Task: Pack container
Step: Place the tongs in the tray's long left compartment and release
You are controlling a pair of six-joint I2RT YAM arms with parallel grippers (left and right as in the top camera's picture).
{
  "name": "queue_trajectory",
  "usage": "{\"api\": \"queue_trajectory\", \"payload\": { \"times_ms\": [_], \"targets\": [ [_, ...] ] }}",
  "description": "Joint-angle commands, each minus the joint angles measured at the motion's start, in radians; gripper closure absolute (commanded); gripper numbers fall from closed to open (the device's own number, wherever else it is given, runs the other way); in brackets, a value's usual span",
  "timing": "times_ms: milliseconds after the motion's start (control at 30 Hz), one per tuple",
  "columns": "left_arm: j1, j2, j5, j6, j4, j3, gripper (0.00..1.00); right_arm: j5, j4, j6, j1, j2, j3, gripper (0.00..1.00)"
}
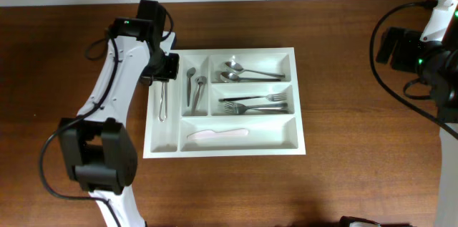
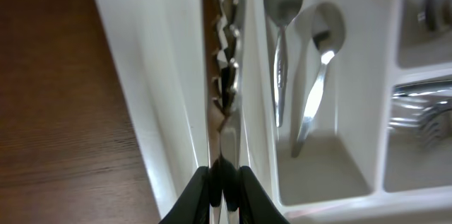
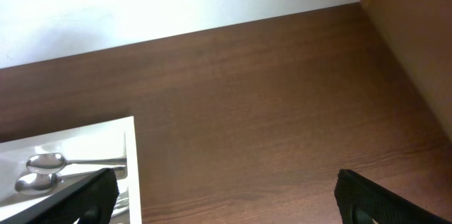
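Observation:
The container, a large white cutlery tray [image 1: 297, 98], lies mid-table. My left gripper [image 1: 164, 76] is at the tray's far left corner, shut on metal tongs [image 1: 163, 102] that extend along the leftmost narrow compartment. In the left wrist view the black fingers [image 2: 224, 181] pinch the tongs [image 2: 227, 75] between the compartment's walls [image 2: 169, 75]. Two spoons [image 1: 195, 88] lie in the second narrow compartment and also show in the left wrist view [image 2: 311, 90]. My right gripper [image 3: 229, 203] is open and empty, off the tray's right side.
Two spoons [image 1: 243, 74] lie in the top wide compartment, forks [image 1: 257, 102] in the middle one, and a white plastic knife [image 1: 217, 134] in the bottom one. The brown wooden table [image 1: 358, 148] surrounds the tray. The right arm [image 1: 429, 41] is at the far right edge.

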Motion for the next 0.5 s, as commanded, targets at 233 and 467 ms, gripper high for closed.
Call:
{"api": "queue_trajectory", "payload": {
  "times_ms": [233,467],
  "targets": [
    [0.014,0.084,-0.008,-0.010,-0.030,0.008,0.59,-0.003,0.003,0.008,-0.004,-0.004,-0.002,0.01],
    [0.014,0.080,-0.007,-0.010,-0.132,0.087,0.54,-0.003,0.003,0.008,-0.004,-0.004,-0.002,0.01]
  ]
}}
